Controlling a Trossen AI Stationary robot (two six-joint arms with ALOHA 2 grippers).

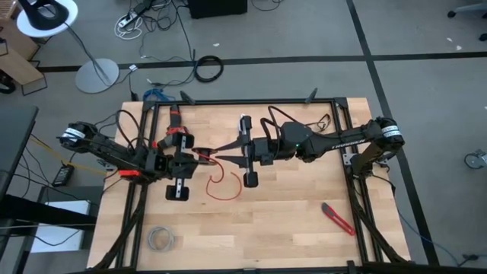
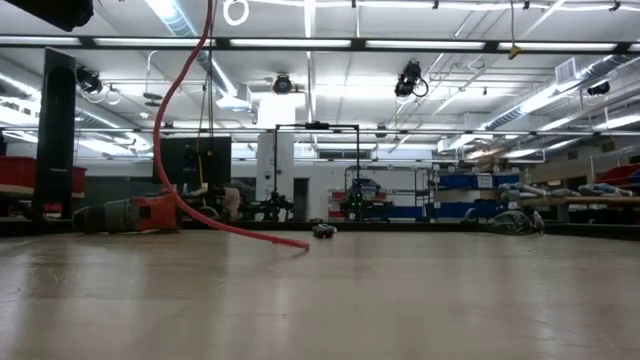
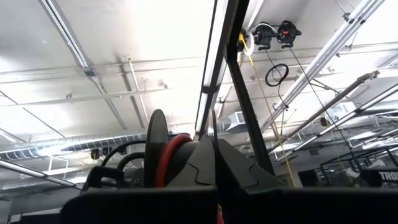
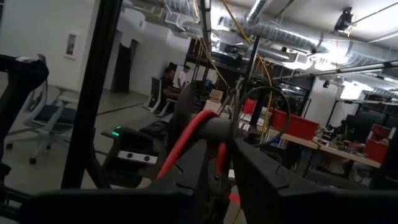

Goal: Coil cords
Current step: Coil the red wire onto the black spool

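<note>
A: Arm poses?

B: Both arms reach in high over the wooden table [image 1: 289, 221] and meet near its middle. Left gripper [image 1: 199, 155] comes from the left side, right gripper [image 1: 221, 149] from the right, fingertips nearly touching each other.

A: Jaws?

B: Left jaws pressed together, pinching the rim of a black spool of red wire [image 1: 222, 185]; the left wrist view shows the red strand [image 3: 166, 157] wound on the spool beside the dark fingers. Right jaws part-closed around the rim of the same spool; the right wrist view shows it [image 4: 186, 140] between the fingers, but a firm grip, can't tell.

A: Where's the wire?

B: One end sits at the meeting point of both jaws. The rest hangs below them and lies on the table in a loose open loop, just beneath the right gripper's fingertips. The low view shows it [image 2: 175, 150] dropping in a long curve, with its tip lying flat on the tabletop.

A: Materials?

B: Wire very thin, glossy, limp. Table is pale wood planks in a black metal frame [image 1: 251, 103]. Grippers matte black, angular.

A: Other stuff around?

B: Small grey wire coil [image 1: 160, 239] near the front left corner, well apart from the jaws. Red-handled tool [image 1: 337, 218] toward the front right, also well apart. Nothing lies between the jaws and the loop.
</note>
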